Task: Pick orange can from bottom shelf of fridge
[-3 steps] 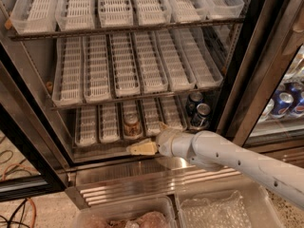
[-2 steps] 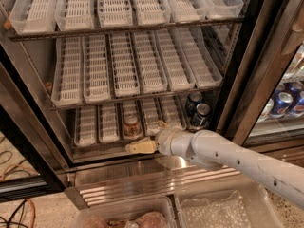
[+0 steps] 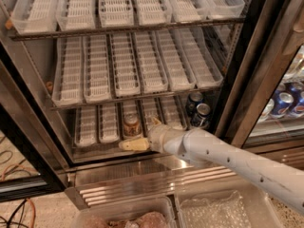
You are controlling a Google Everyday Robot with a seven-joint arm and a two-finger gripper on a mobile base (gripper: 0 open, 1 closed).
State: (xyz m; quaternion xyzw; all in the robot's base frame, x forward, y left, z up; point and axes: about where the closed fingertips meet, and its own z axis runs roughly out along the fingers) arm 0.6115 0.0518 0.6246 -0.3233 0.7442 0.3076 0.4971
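Note:
The orange can (image 3: 131, 124) stands upright in the middle lane of the bottom shelf (image 3: 95, 127) of the fridge (image 3: 237, 70), near the shelf's front. My gripper (image 3: 137, 133) is at the shelf's front edge, just right of and below the can. It is open, with one pale finger (image 3: 133, 144) stretched left below the can and the other (image 3: 155, 122) to the can's right. It holds nothing. The white arm (image 3: 228, 160) comes in from the lower right.
Two dark blue cans (image 3: 198, 109) stand at the right end of the bottom shelf. Longer white lanes (image 3: 123, 65) fill the racks above. The black door frame (image 3: 247, 65) stands at the right, with more cans (image 3: 285, 101) behind glass. A steel sill (image 3: 142, 179) and clear bins (image 3: 209, 213) lie below.
My gripper has slid a little to the left along the shelf's front, so the lower finger now reaches under the orange can. The can has not moved.

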